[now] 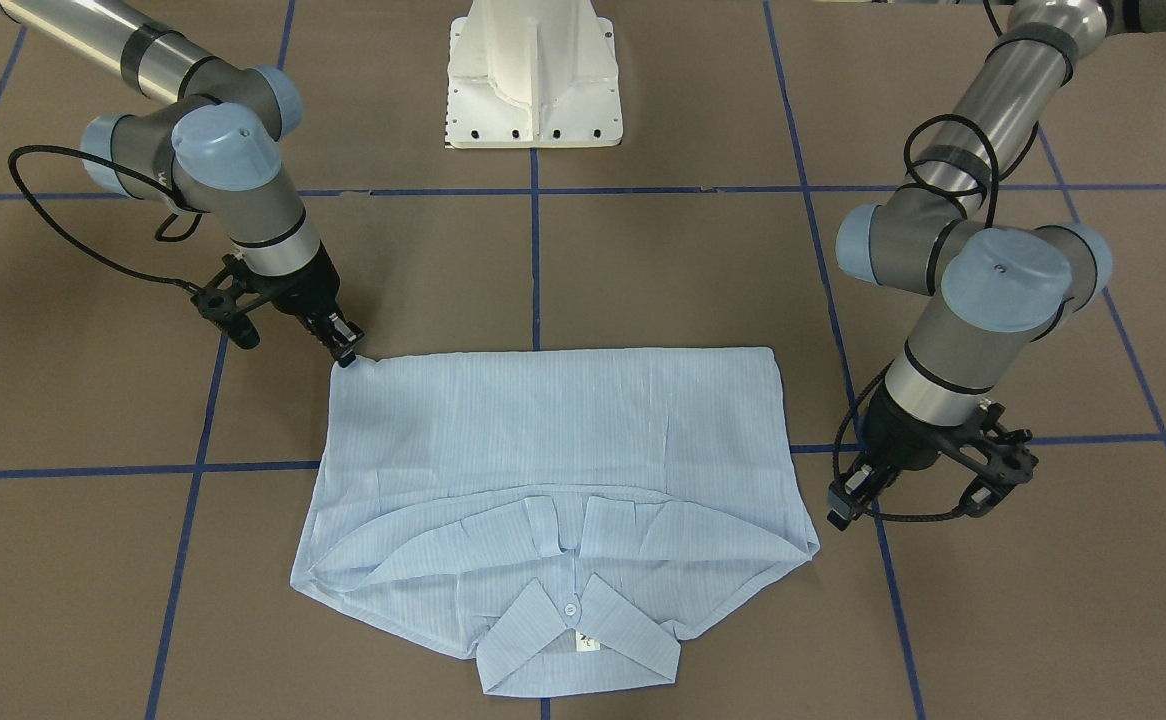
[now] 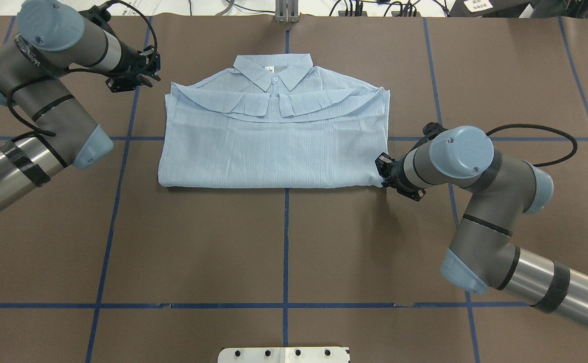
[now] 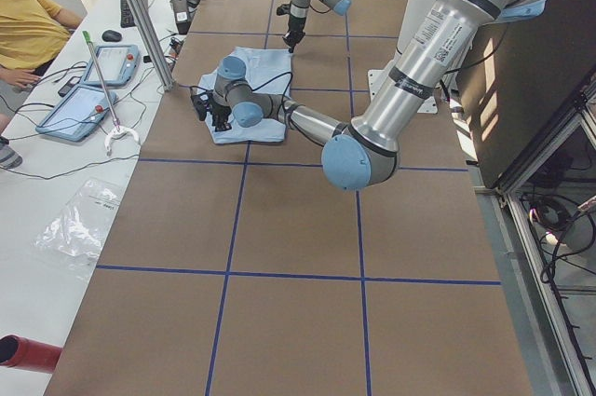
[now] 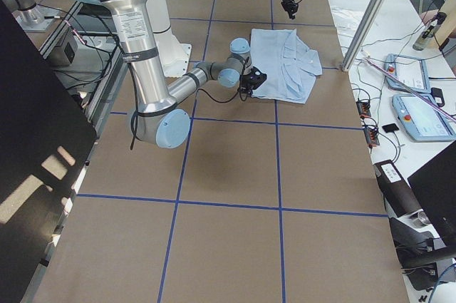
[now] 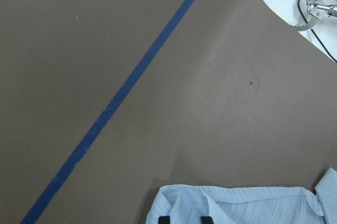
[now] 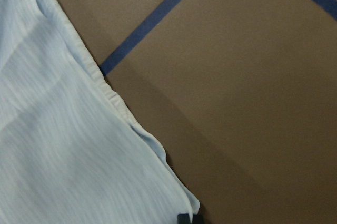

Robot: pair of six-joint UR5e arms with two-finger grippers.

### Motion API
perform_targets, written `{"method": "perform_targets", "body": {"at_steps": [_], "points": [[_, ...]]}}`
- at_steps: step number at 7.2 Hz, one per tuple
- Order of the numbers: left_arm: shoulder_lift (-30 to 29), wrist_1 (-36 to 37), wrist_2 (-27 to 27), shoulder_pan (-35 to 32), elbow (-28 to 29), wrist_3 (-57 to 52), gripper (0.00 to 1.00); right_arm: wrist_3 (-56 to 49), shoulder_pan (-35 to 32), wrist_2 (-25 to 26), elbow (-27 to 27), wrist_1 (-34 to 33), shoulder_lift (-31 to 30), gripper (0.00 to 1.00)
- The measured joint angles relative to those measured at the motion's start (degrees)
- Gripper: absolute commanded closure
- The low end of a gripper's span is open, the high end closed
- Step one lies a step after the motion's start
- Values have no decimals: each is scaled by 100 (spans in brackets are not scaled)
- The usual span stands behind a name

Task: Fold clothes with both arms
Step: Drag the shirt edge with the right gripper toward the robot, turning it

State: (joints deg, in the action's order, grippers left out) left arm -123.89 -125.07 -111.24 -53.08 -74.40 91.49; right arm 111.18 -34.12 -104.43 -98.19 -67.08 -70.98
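The pale blue striped shirt [image 1: 553, 430] lies folded flat on the brown table, collar away from the robot; it also shows in the overhead view [image 2: 274, 146]. My right gripper [image 1: 347, 355] sits low at the shirt's near corner on my right [image 2: 382, 171]. In the right wrist view [image 6: 188, 218] its fingertips are close together, pinching the tip of that corner. My left gripper [image 1: 840, 515] is just outside the far shoulder corner on my left [image 2: 145, 76]. In the left wrist view [image 5: 184, 220] its fingertips are apart, over the shirt's edge [image 5: 237, 205].
The white pedestal base [image 1: 533, 80] stands at the robot's side of the table. Blue tape lines [image 2: 286, 242] cross the brown surface. Beyond the far edge are a metal post [image 4: 370, 18], tablets [image 4: 420, 114] and cables on a white bench.
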Motion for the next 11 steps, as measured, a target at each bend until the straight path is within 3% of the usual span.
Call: {"method": "perform_targets", "body": {"at_steps": [2,5,8,9,10,11], "points": [[4,0,6,-1,-23,0,70,6,-24,-377,-744,-21,-501,100],[28,-8,1,0,-31,6,70,586,245,-1567,-2329,-6,-1799,100],[18,-7,-16,7,-37,21,70,1147,1324,-1694,-3190,-7,-2475,100],[11,-3,-28,11,-51,29,70,1168,1646,-1686,-3343,-7,-2572,95],[12,5,-39,21,-100,35,69,1176,1851,-1647,-3436,-7,-2611,4],[40,38,-46,41,-229,47,63,1180,1967,-1533,-3490,-7,-2622,0]]}}
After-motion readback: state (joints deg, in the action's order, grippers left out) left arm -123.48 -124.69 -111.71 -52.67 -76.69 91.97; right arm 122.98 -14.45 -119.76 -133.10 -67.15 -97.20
